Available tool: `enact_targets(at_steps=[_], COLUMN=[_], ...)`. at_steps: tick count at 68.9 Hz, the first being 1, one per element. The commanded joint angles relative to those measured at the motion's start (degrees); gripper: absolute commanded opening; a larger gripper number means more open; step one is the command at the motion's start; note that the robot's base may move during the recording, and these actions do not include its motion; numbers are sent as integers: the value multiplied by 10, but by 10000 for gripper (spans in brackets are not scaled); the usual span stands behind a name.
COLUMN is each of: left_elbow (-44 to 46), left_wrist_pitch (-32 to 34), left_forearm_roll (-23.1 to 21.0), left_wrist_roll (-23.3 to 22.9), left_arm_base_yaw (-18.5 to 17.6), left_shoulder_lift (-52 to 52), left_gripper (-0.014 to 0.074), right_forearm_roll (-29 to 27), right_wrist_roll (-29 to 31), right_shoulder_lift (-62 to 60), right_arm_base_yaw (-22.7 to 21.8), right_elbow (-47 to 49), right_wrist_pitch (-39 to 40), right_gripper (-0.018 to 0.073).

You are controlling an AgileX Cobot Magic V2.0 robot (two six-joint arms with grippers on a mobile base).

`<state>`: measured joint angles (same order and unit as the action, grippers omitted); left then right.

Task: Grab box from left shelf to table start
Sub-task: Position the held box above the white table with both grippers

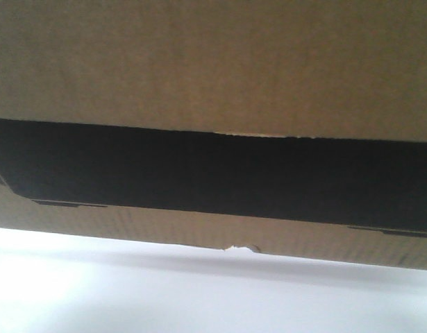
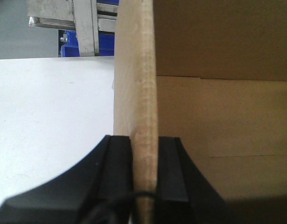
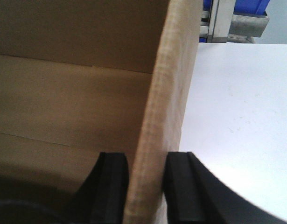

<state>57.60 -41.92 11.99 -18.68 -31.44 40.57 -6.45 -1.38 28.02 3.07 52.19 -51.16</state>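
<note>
The brown cardboard box fills most of the front view, with its black panel across the middle and a small nick in its bottom edge. It sits just over the white table; whether the two touch I cannot tell. My left gripper is shut on the top edge of the box's left wall, one finger inside and one outside. My right gripper is shut the same way on the right wall. The shelf's silver metal frame stands beyond the table's far edge.
Blue bins sit behind the metal frame. In the right wrist view more metal framing and a blue bin stand past the table. White tabletop lies on both outer sides of the box.
</note>
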Motion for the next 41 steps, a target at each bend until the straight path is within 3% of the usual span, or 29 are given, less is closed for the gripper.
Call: enact_targets(at_steps=[1, 41], left_elbow=[25, 25], left_wrist_pitch=[109, 109], left_forearm_roll=[-48, -48], left_wrist_roll=[-9, -9], left_arm_base_yaw=[-8, -8], left_shoulder_lift=[-4, -4], left_gripper=[-104, -104], right_forearm_roll=[-22, -22], right_wrist_roll=[7, 7], right_shoulder_lift=[3, 3], right_arm_base_yaw=[2, 2], right_elbow=[21, 21], right_wrist_pitch=[83, 83], right_gripper=[57, 57])
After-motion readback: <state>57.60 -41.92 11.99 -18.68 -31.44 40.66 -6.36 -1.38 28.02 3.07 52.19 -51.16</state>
